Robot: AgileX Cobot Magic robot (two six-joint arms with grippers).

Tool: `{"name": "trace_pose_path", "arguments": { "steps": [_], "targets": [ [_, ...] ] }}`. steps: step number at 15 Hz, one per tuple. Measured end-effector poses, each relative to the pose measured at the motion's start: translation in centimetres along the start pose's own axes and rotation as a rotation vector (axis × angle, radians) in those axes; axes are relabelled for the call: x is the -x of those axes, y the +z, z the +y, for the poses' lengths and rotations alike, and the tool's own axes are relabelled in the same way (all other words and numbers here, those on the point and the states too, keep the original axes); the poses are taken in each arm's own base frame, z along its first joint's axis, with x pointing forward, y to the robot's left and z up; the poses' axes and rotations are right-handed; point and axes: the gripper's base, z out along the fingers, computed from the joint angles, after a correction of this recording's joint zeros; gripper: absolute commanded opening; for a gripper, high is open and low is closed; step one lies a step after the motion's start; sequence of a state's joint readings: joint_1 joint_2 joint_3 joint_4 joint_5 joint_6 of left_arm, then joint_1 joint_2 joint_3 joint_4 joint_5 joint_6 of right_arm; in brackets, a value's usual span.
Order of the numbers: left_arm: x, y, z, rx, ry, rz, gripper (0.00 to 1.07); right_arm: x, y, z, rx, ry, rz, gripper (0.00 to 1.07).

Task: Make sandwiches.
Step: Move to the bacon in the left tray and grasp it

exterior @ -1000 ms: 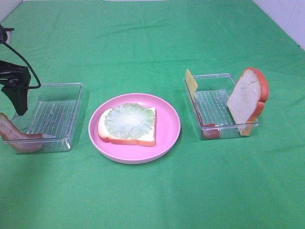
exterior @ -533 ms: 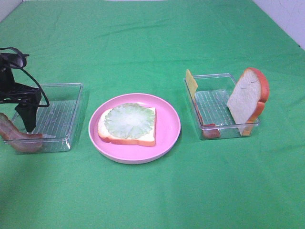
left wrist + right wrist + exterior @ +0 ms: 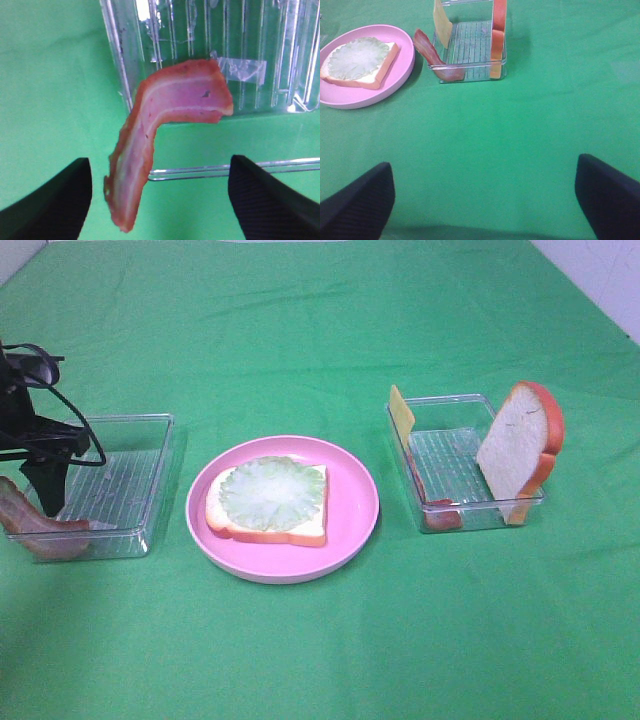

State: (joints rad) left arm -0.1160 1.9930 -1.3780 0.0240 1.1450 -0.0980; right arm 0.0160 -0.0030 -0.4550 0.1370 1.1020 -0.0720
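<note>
Bacon strip (image 3: 165,107): we see it reddish-brown with a paler pink band along its length, curved; one end lies inside the left tray (image 3: 140,470); the rest bends over the tray's rim and hangs outside it, over the green surface (image 3: 320,660)
Left pincer (image 3: 160,200): spread; its two dark fingers stand on either side of the strip's outer end, apart from it; we see nothing pinched
Plate (image 3: 355,505): pink and round, between the two trays; a white bread slice (image 3: 312,525) with orange-brown crust lies flat on it; a pale green lettuce leaf (image 3: 272,492) is spread on top of the slice
Right tray (image 3: 445,455): a yellow cheese square (image 3: 401,415) leans at the wall nearer the plate; a second bacon strip (image 3: 443,516) runs along that same wall down to the near corner; a second bread slice (image 3: 515,450) stands tilted on edge against the opposite wall
Right pincer (image 3: 485,200): spread wide over bare surface; well apart from the plate and the right tray; we see nothing between its fingers
</note>
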Motion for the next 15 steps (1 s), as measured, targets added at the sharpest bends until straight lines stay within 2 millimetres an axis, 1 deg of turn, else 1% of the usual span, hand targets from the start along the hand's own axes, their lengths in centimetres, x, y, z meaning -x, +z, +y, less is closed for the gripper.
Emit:
{"name": "trace_pose_path", "arguments": {
  "steps": [2, 4, 12, 13, 14, 15],
  "targets": [
    [0.01, 0.00, 0.01, 0.001, 0.000, -0.001, 0.55, 0.00, 0.00, 0.00, 0.000, 0.000, 0.000, 0.94],
    [0.04, 0.00, 0.13, 0.014, -0.007, -0.005, 0.46, 0.00, 0.00, 0.00, 0.000, 0.000, 0.000, 0.94],
    [0.14, -0.01, 0.32, 0.034, -0.051, -0.017, 0.46, 0.00, 0.00, 0.01, 0.001, 0.000, 0.000, 0.94],
    [0.10, -0.01, 0.32, 0.035, -0.051, -0.012, 0.43, 0.00, 0.00, 0.01, 0.001, 0.000, 0.000, 0.94],
    [0.06, -0.01, 0.33, 0.036, -0.051, -0.008, 0.34, 0.00, 0.00, 0.01, 0.001, 0.000, 0.000, 0.94],
    [0.05, -0.01, 0.33, 0.036, -0.051, -0.007, 0.18, 0.00, 0.00, 0.01, 0.001, 0.000, 0.000, 0.94]
  ]
}}
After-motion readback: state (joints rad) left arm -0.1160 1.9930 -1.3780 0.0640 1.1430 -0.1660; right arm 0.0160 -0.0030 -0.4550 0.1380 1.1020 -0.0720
